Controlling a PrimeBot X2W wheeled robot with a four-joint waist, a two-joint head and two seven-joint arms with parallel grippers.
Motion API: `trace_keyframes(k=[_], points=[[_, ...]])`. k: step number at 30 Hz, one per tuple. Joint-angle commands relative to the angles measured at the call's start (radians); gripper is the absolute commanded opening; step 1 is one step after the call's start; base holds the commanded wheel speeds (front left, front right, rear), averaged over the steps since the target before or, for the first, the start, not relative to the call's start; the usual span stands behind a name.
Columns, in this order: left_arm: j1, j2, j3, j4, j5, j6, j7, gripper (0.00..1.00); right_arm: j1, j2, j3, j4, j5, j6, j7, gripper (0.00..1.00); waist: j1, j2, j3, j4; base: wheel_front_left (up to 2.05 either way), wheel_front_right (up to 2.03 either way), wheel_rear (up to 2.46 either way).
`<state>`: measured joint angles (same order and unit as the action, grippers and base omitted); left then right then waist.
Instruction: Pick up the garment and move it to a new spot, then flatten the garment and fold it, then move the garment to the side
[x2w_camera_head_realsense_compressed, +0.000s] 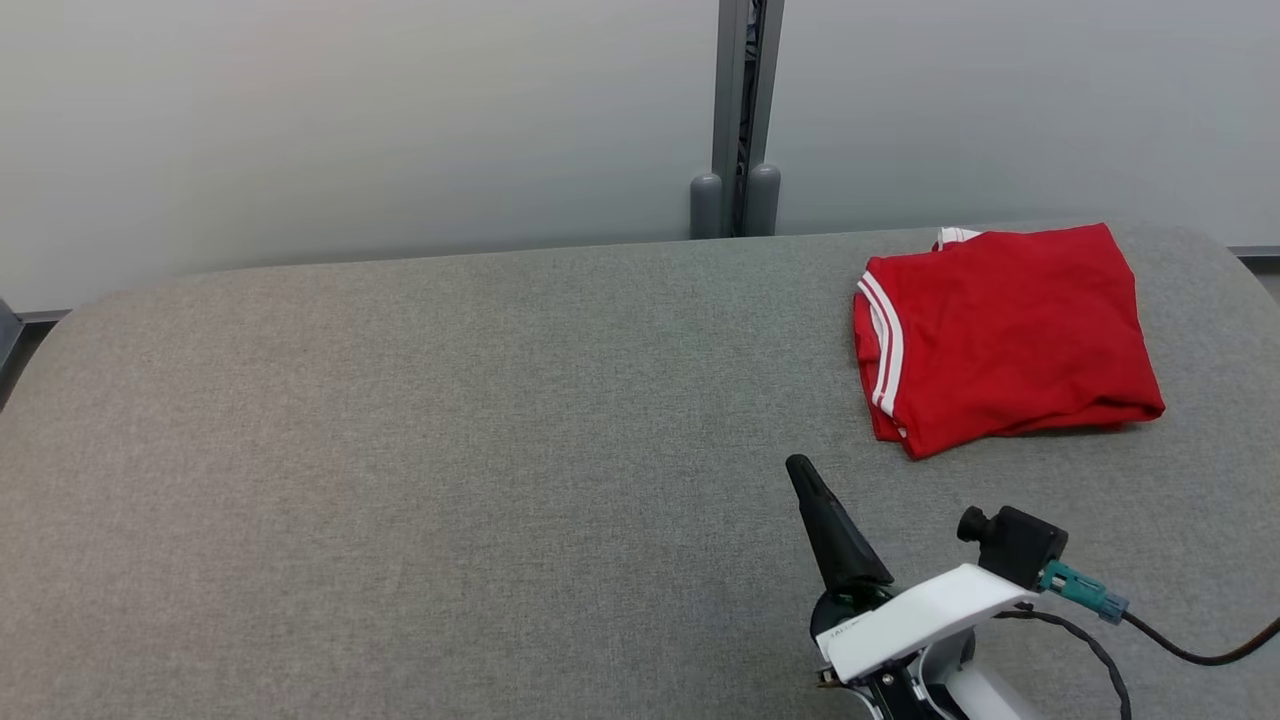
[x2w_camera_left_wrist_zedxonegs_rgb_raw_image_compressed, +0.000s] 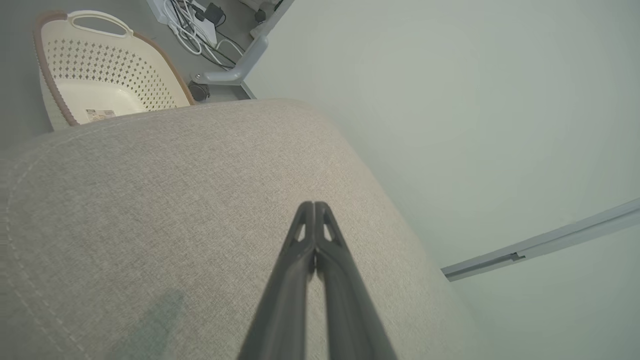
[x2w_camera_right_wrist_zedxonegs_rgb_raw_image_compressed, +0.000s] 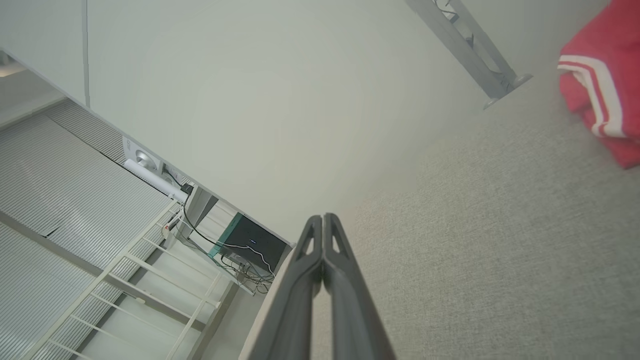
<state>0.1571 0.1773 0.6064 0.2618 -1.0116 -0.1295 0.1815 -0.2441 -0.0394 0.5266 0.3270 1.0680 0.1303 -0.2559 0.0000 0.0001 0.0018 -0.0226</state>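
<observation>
On the far right of the grey fabric-covered table (x2w_camera_head_realsense_compressed: 400, 450), close to its back edge, the red shirt (x2w_camera_head_realsense_compressed: 1005, 335) lay folded into a rough rectangle, its white-striped trim facing the middle of the table and a little white showing at its far left corner. Nothing touched it. The right gripper (x2w_camera_head_realsense_compressed: 800, 468) stood nearer the robot and left of the shirt, clearly apart from it, its dark fingers pointing up and away over bare cloth; in the right wrist view both fingers were pressed together at the tips with nothing between them, and the shirt's striped edge showed at the upper right corner. The left gripper (x2w_camera_left_wrist_zedxonegs_rgb_raw_image_compressed: 314, 205) was likewise clenched on nothing, its tips meeting above a rounded end of the table. Beyond that end, on the floor, sat a cream perforated laundry basket (x2w_camera_left_wrist_zedxonegs_rgb_raw_image_compressed: 100, 75) with a brown rim. Behind the table rose a pale wall (x2w_camera_head_realsense_compressed: 350, 120) and a grey metal post (x2w_camera_head_realsense_compressed: 745, 110).
</observation>
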Motion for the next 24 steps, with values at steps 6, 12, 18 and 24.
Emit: trace_keyframes(k=[6,12,18,24], points=[[-0.029,0.023,0.095,0.001,-0.087,-0.001,0.063,0.0,-0.064,-0.005,0.064,-0.002,0.123,0.001,-0.004,0.0,0.0,-0.0001,0.001,0.003,0.0,0.0,0.0],[-0.035,0.027,0.164,0.01,-0.152,-0.001,0.115,0.0,-0.093,-0.006,0.113,0.008,0.217,0.001,-0.004,0.0,0.0,-0.0001,0.002,0.006,0.0,0.0,0.0],[-0.037,0.03,0.228,0.018,-0.213,-0.001,0.163,0.0,-0.122,-0.006,0.16,0.016,0.306,0.001,-0.005,0.0,0.0,-0.0001,0.003,0.008,0.0,0.0,0.0],[-0.041,0.033,0.289,0.026,-0.272,-0.001,0.208,0.0,-0.147,-0.007,0.204,0.023,0.39,0.001,-0.005,0.0,0.0,-0.0001,0.004,0.011,0.0,0.0,0.0]])
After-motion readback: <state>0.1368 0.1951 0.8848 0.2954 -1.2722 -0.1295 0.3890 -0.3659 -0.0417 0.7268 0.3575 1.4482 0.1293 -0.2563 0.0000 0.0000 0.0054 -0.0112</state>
